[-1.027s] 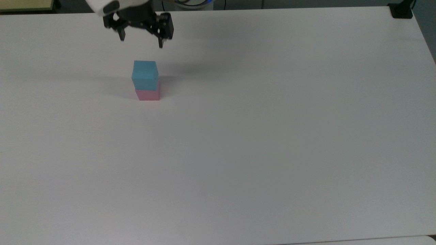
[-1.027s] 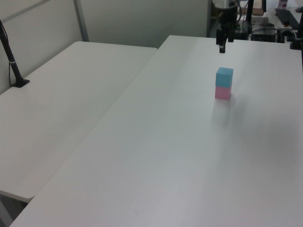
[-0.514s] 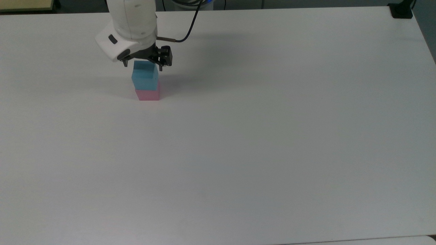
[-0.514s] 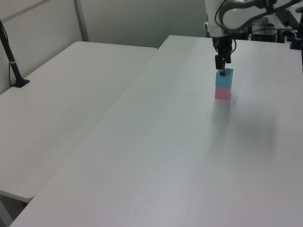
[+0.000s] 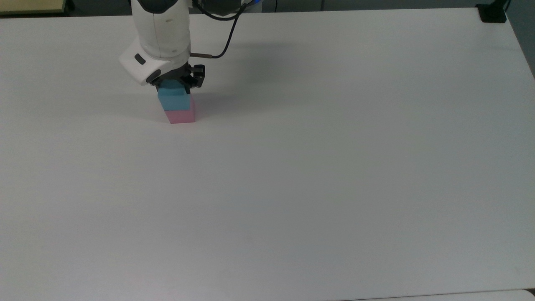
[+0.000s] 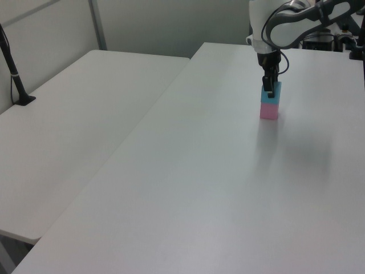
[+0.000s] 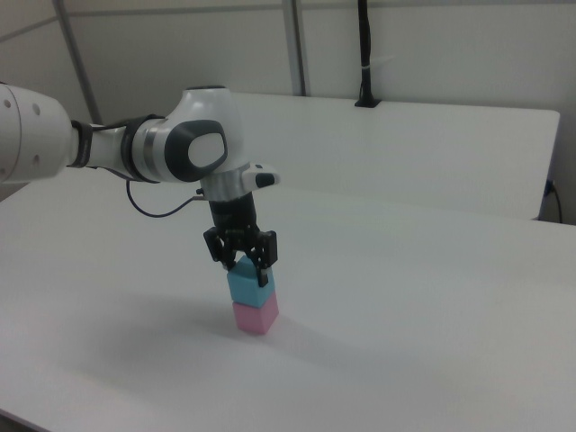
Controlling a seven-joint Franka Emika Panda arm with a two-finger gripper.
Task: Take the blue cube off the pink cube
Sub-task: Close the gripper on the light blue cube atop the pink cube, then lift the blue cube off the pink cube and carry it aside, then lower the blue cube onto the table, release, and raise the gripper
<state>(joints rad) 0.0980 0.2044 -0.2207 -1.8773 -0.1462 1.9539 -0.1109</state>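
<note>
Black two-finger end effector [image 7: 243, 270] pinches the small matte light-blue cube [image 7: 247, 286], one finger on each side. That cube sits atop the small matte pale-pink cube [image 7: 256, 317], shifted toward the top view's left, on the white desk [image 5: 317, 167].

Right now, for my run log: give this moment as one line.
phase: grasp | gripper: jaws around blue cube | blue cube: on pink cube, shifted off-square | table: otherwise bare
</note>
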